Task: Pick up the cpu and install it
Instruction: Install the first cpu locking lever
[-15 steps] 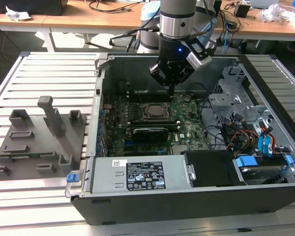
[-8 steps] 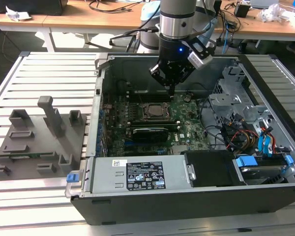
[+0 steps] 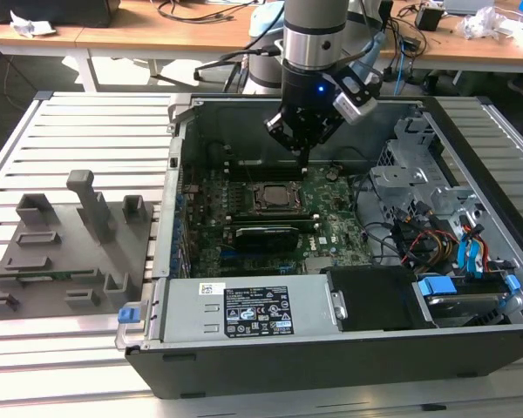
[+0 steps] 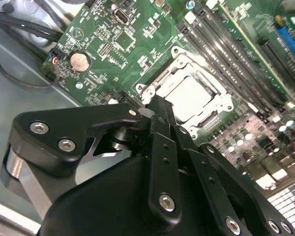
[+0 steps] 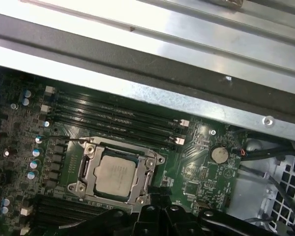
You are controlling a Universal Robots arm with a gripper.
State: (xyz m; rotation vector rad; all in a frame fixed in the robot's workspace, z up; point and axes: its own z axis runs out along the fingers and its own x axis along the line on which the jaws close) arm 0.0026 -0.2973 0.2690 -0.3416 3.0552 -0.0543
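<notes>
Inside the socket frame (image 5: 117, 173) the cpu (image 5: 115, 174) already sits.
Gripper (image 4: 160, 110) hovers just above it, fingers closed together, holding nothing; placing seems done.

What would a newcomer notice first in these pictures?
First, the open computer case lying flat on the slatted table, its green motherboard exposed. Next, the black gripper hanging inside it, just above the socket where the silvery cpu already sits.
</notes>
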